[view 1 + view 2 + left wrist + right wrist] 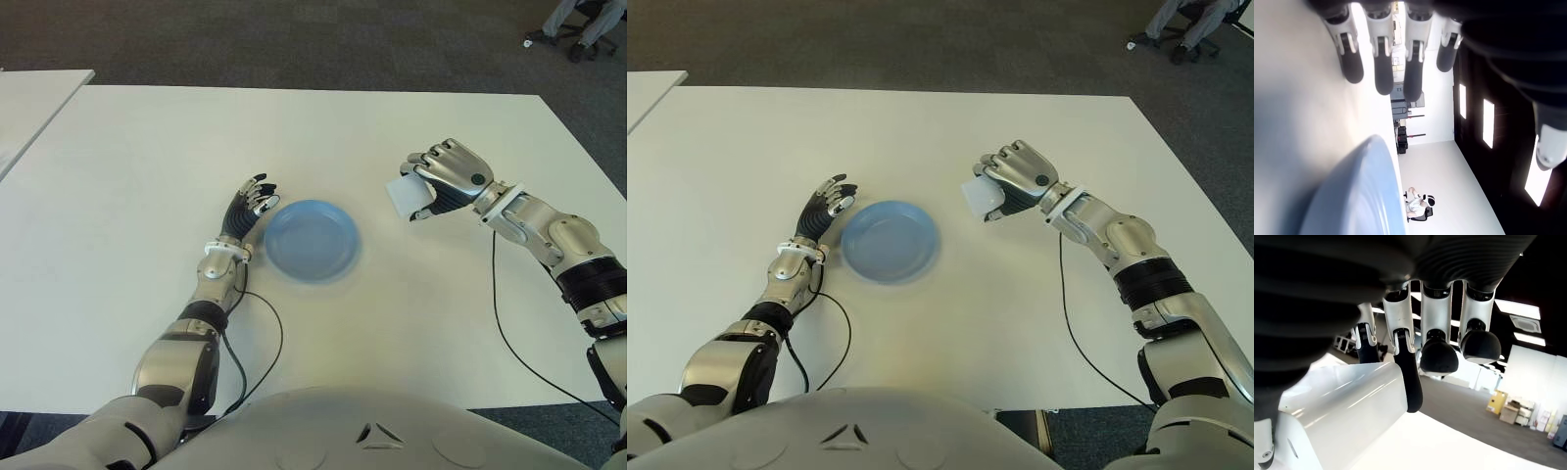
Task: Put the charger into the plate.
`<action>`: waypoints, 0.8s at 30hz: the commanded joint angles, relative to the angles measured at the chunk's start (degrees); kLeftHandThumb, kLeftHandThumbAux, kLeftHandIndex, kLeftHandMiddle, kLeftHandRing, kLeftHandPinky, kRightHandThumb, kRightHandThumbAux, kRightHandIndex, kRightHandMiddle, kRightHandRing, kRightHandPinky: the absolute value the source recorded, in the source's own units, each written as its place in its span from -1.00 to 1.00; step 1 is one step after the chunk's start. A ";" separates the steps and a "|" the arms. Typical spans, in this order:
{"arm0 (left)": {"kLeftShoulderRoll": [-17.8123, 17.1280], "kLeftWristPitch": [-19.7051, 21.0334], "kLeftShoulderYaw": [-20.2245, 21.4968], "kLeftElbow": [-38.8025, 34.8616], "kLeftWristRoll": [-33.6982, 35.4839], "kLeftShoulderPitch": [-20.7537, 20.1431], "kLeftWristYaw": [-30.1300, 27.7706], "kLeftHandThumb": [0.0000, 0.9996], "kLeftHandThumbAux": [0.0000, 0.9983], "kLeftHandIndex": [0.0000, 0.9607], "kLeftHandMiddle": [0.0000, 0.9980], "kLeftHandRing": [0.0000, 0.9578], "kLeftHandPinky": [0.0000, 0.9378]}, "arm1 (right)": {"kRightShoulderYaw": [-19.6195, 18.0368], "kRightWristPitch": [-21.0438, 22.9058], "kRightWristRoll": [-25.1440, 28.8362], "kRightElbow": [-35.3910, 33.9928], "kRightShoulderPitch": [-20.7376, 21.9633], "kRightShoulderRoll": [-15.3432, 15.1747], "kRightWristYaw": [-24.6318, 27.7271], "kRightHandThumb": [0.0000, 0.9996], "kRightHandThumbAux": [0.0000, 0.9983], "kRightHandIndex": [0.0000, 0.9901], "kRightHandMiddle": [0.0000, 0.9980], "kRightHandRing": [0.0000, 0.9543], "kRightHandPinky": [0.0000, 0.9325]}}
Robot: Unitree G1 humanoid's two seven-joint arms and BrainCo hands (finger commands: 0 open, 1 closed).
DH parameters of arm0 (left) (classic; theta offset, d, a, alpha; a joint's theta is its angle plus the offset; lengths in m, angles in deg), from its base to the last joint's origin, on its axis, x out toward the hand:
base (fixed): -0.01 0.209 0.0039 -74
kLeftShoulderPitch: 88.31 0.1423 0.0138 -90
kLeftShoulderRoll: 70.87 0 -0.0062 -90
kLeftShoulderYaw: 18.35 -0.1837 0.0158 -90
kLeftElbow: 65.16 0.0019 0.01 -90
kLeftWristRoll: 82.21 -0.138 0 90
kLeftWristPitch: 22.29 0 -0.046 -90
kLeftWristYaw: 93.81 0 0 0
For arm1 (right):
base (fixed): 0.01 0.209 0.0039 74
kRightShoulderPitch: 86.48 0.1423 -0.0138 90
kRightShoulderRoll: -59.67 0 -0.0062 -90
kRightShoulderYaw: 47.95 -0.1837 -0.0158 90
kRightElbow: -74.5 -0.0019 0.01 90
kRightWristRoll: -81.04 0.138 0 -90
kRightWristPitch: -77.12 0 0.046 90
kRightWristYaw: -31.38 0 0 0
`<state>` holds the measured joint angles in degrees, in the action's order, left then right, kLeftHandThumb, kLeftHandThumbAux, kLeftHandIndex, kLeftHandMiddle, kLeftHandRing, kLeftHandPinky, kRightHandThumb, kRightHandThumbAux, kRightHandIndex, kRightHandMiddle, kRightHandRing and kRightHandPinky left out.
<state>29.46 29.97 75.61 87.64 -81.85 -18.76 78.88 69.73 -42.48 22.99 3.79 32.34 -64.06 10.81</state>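
A white block-shaped charger (409, 195) is held above the white table (118, 176) in my right hand (438, 179), whose fingers curl around it; the right wrist view shows the charger (1342, 416) close against the fingers (1439, 352). It hangs to the right of a round blue plate (312, 240), apart from it. My left hand (250, 206) shows at the plate's left rim with its fingers extended and nothing in them. The left wrist view shows the plate's edge (1359, 196) just beside those fingers (1382, 54).
A second white table's corner (34, 98) shows at the far left. Cables (509, 333) trail from both forearms across the table. A person's legs by an office chair (578, 24) are at the back right, on dark carpet.
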 commanded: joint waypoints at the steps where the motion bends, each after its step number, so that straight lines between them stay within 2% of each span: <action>1: 0.88 4.04 -0.20 2.97 -0.93 2.39 1.90 -1.00 0.04 -0.69 -0.46 -0.50 -0.59 | -0.03 -0.33 1.62 -2.40 -0.80 3.81 3.09 0.70 0.35 -0.18 0.09 0.78 0.83; 4: 0.96 4.95 -0.41 2.82 -1.39 2.34 3.50 -1.00 0.04 -0.71 -0.48 -0.52 -0.63 | 0.64 0.15 2.65 -3.26 -1.16 6.93 5.82 0.70 0.35 -0.18 0.09 0.78 0.83; 12: 1.34 6.20 -0.53 2.33 -1.69 2.28 5.06 -1.00 0.06 -0.71 -0.49 -0.53 -0.62 | 0.90 0.52 2.11 -2.90 -1.14 10.60 8.44 0.70 0.35 -0.18 0.09 0.79 0.84; 24: 2.29 6.86 0.41 2.25 -0.59 2.00 4.71 -1.00 0.08 -0.72 -0.52 -0.56 -0.65 | 3.00 4.55 1.98 -2.35 -2.08 17.78 15.44 0.70 0.36 -0.18 0.08 0.77 0.83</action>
<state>30.67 32.39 75.81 87.56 -82.72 -19.66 83.47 71.53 -39.14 25.05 1.00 30.88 -48.23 24.27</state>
